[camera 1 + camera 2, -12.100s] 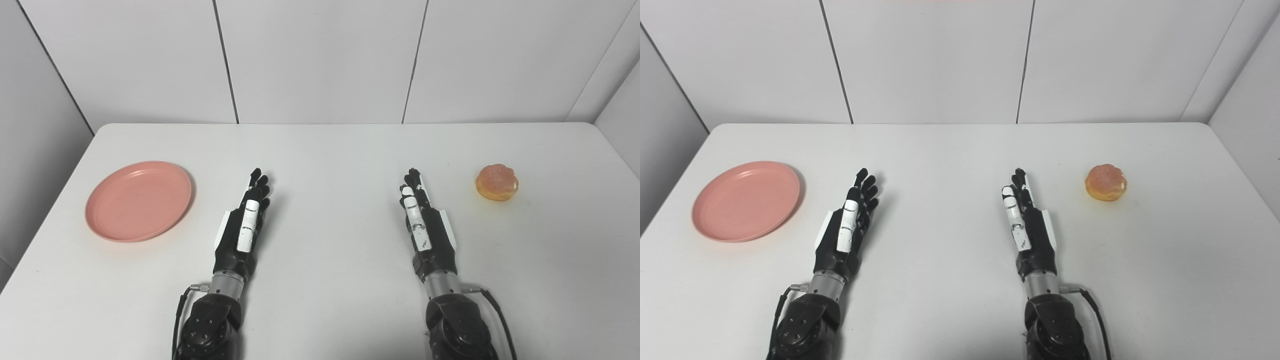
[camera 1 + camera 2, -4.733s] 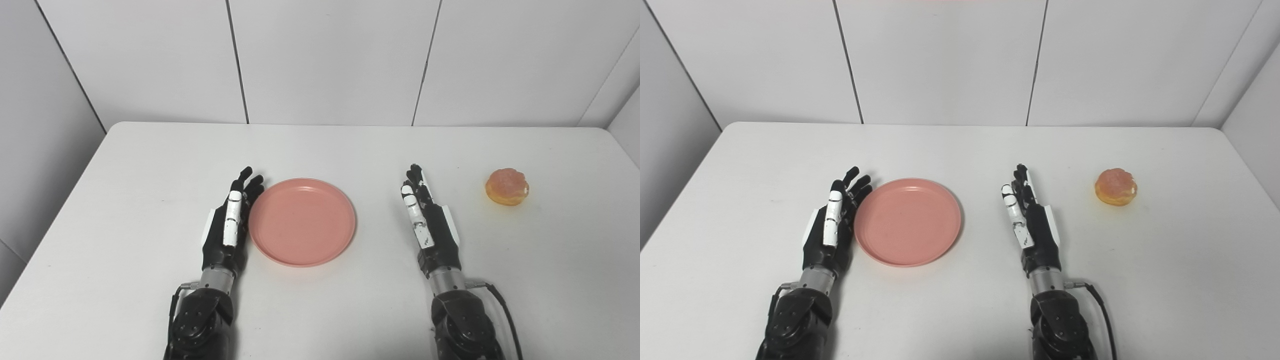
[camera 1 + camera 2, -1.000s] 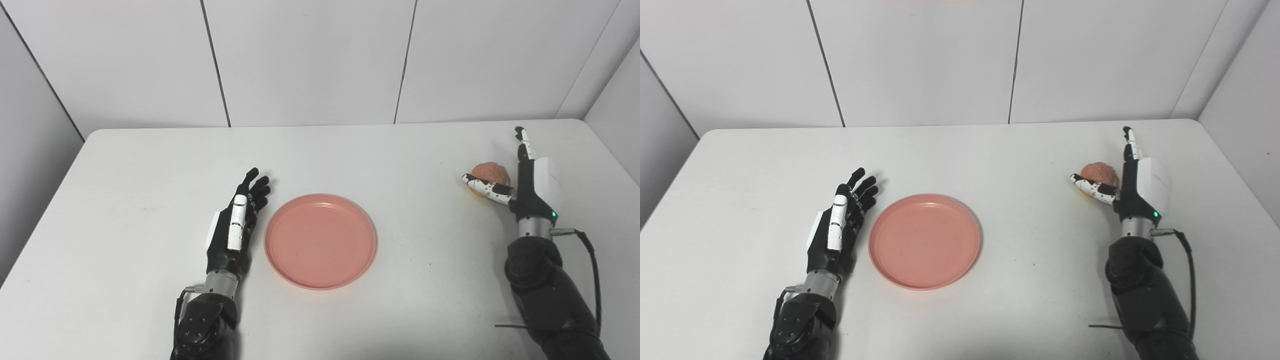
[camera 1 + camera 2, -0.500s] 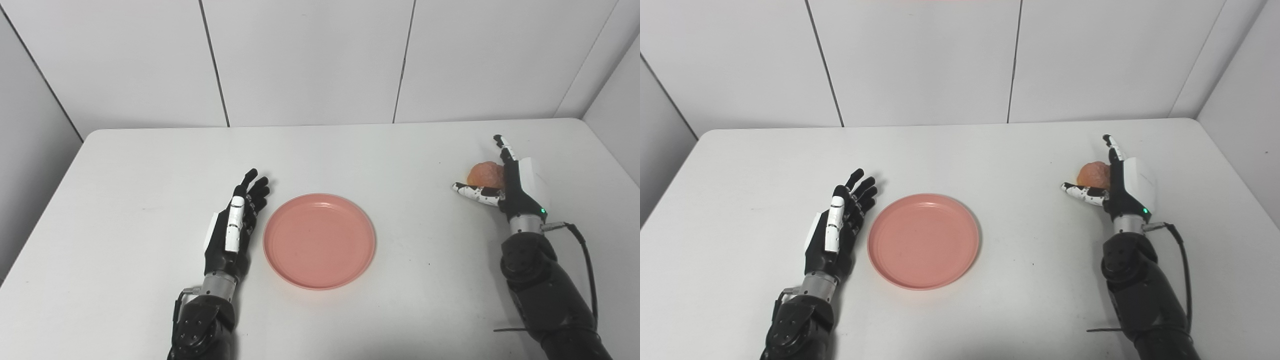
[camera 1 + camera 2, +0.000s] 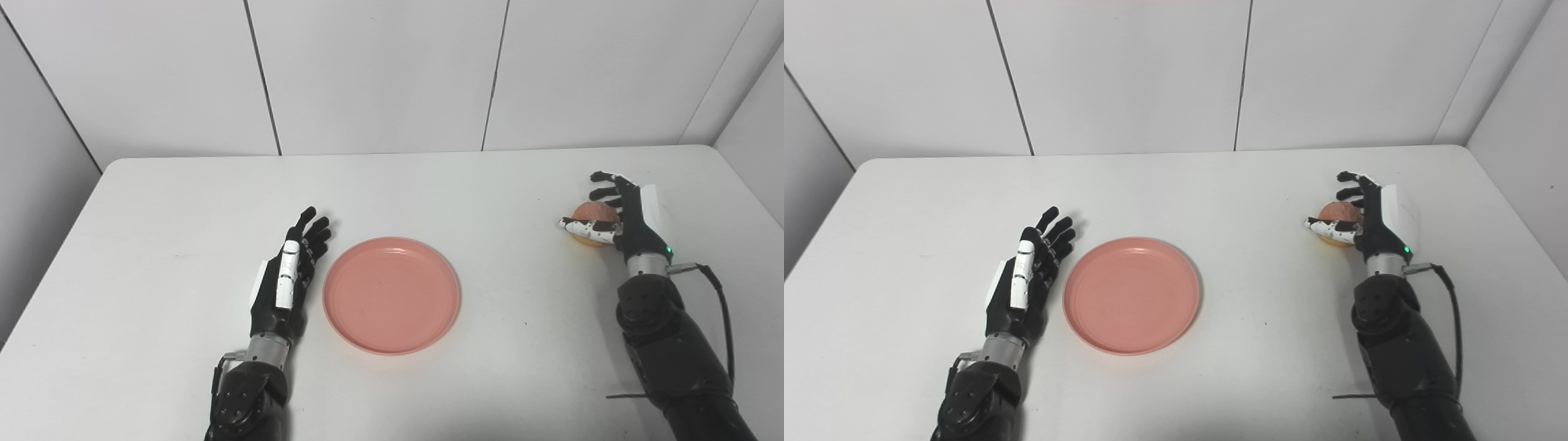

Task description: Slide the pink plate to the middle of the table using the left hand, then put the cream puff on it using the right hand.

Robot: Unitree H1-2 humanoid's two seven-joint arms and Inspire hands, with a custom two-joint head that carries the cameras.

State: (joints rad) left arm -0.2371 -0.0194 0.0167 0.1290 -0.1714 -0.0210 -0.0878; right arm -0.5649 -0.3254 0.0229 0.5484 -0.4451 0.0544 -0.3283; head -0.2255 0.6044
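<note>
Pink plate (image 5: 392, 295) mid-counter, empty. Step in hand: grasping cream puff (image 5: 591, 214), far right. Right hand (image 5: 618, 211) fingers curl around it, grip unconfirmed. Left hand (image 5: 288, 278) flat, fingers spread. Next: firm hold, lift, carry to plate.

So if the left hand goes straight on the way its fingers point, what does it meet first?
Probably nothing: the left hand points toward the far edge of the table, passing left of the pink plate. Bare tabletop lies ahead.

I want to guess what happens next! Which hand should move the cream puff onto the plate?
The right hand: its fingers curl around the cream puff already. The left hand lies open beside the pink plate, far from the puff.
</note>
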